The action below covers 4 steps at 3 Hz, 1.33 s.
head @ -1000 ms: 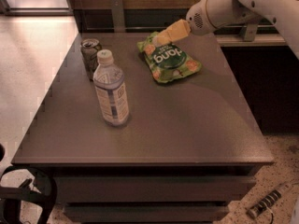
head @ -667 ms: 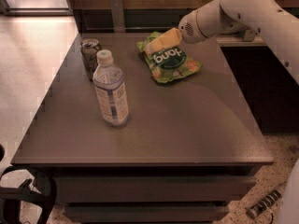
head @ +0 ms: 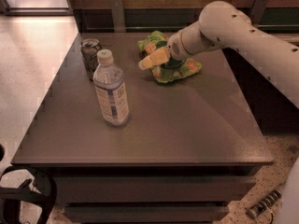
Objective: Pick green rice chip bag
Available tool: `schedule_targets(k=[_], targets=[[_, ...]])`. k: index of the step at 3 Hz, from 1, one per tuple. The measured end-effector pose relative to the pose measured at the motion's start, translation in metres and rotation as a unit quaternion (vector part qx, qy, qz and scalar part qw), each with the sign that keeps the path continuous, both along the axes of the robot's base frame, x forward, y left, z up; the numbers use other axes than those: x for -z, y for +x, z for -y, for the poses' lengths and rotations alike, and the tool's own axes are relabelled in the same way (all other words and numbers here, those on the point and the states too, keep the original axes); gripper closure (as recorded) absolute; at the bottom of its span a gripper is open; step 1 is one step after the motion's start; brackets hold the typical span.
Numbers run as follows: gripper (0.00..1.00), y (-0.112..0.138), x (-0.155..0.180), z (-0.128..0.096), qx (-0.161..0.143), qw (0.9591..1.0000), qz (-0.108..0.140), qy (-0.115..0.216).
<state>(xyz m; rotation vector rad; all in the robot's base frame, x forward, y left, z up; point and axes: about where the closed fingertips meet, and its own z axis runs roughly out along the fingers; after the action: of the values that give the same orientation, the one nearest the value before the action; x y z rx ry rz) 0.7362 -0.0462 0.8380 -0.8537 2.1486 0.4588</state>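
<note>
The green rice chip bag [head: 188, 67] lies flat on the far middle of the dark table [head: 187, 125]. It is light green with orange chip pictures, and its middle is hidden behind my arm. My gripper [head: 150, 61] reaches in from the right, low over the bag, and its yellowish tip points left past the bag's left edge. I cannot see whether it touches the bag.
A clear water bottle [head: 111, 90] stands upright left of centre. A dark soda can [head: 90, 55] stands behind it near the far left. A wooden wall backs the table. My white arm [head: 243, 36] crosses the right side. The floor lies to the left.
My arm has swung left and lower. The gripper moved from over the middle of the bag's top edge down to its left edge. The bag, bottle and can have not moved.
</note>
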Motion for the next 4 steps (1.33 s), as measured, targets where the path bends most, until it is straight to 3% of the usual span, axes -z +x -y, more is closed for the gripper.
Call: schedule_targets(k=[1, 2, 3, 4], targets=[[0.00, -0.002, 0.022, -0.004, -0.002, 0.9996, 0.002, -0.028], [0.18, -0.002, 0.018, -0.004, -0.002, 0.9996, 0.002, -0.028], [0.48, -0.002, 0.015, -0.004, -0.002, 0.9996, 0.002, -0.028], [0.72, -0.002, 0.011, -0.004, -0.002, 0.9996, 0.002, -0.028]])
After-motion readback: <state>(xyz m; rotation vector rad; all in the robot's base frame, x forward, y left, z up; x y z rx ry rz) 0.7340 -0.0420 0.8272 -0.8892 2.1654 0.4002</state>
